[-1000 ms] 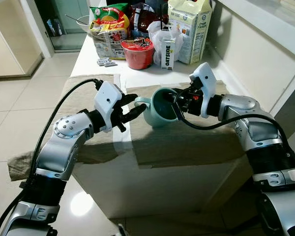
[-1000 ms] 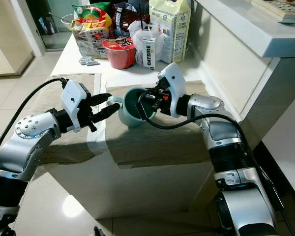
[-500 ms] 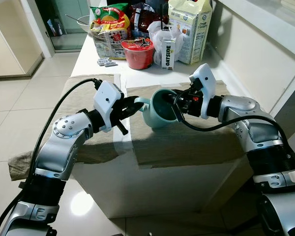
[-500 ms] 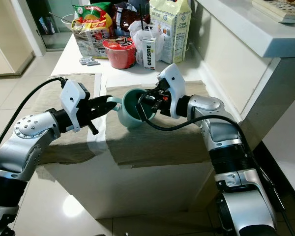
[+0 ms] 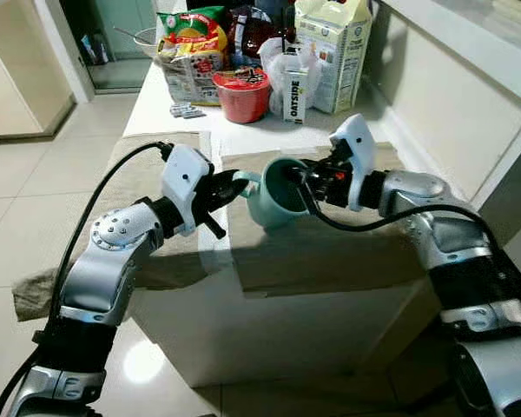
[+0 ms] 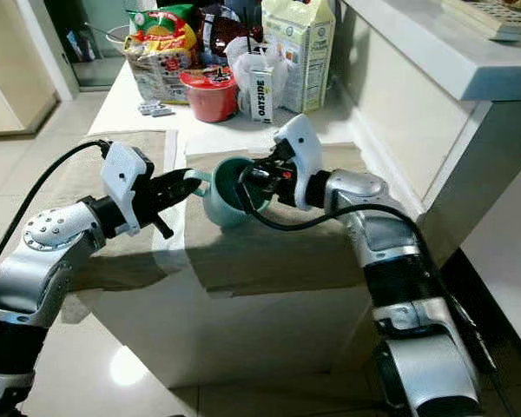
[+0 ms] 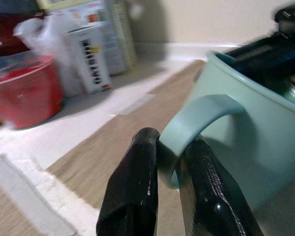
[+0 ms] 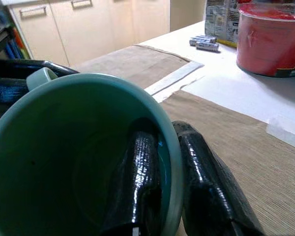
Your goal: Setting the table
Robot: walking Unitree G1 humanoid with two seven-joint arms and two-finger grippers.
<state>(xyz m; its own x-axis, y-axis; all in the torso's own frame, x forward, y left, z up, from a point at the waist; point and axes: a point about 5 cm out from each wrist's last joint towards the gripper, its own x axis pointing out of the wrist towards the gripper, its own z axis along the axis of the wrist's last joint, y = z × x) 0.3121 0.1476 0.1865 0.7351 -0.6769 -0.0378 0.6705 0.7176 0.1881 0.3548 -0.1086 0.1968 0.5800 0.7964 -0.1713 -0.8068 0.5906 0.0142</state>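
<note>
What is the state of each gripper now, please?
Left gripper: shut on the mug handle.
Right gripper: shut on the mug rim.

1. The red bowl (image 7: 24,91) and small carton (image 7: 91,59) are blurred in the left wrist view.
2. The mug (image 8: 64,147) runs off the picture's edge in the right wrist view, its base hidden.
3. The tall carton (image 5: 334,52) is cut off at the top.
4. The cloth (image 5: 35,291) hangs past the table edge (image 5: 269,317).
</note>
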